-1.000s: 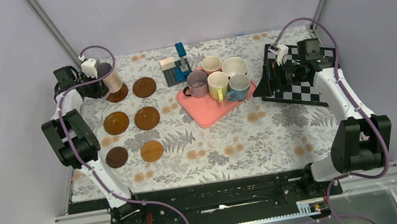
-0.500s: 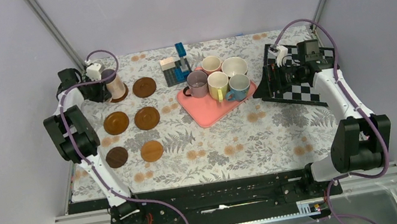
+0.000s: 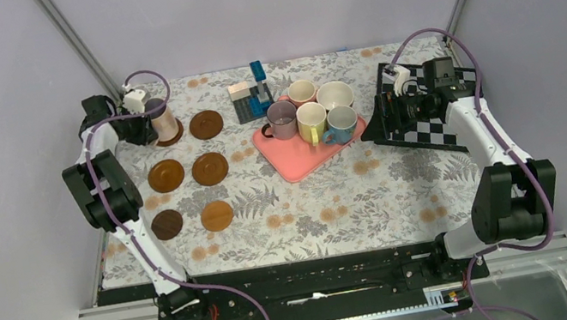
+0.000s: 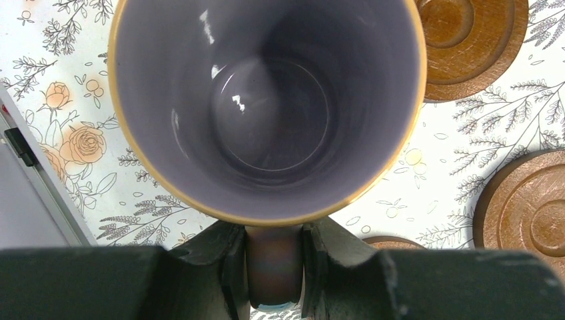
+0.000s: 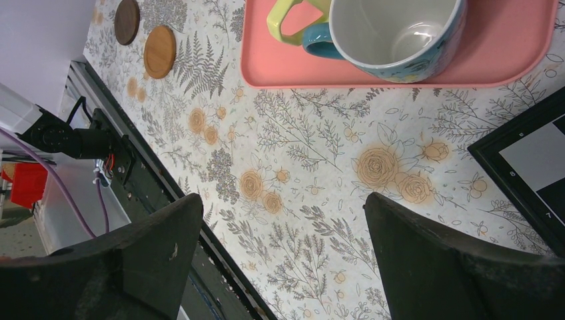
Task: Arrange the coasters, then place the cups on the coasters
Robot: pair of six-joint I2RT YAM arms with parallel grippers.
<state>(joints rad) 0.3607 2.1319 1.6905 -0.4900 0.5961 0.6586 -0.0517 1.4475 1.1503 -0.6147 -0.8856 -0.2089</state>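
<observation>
Nearest me lie two coasters [image 3: 166, 225], one dark and one orange-brown. Two more sit behind them and two at the far row, so I count six in two columns on the left. Over the far-left one is the salmon cup [image 3: 164, 121], upright, its handle pinched in my left gripper [image 4: 273, 267]. I cannot tell whether it touches the disc. Five more cups [image 3: 312, 120] crowd the pink tray [image 3: 291, 163]. Beside the tray, my right gripper [image 5: 283, 253] hangs spread wide, holding nothing.

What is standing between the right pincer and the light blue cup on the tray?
Nothing visible. The open right pincer faces the light blue cup across bare tablecloth and the rim of the pink tray; the yellow cup stands beyond it.
</observation>
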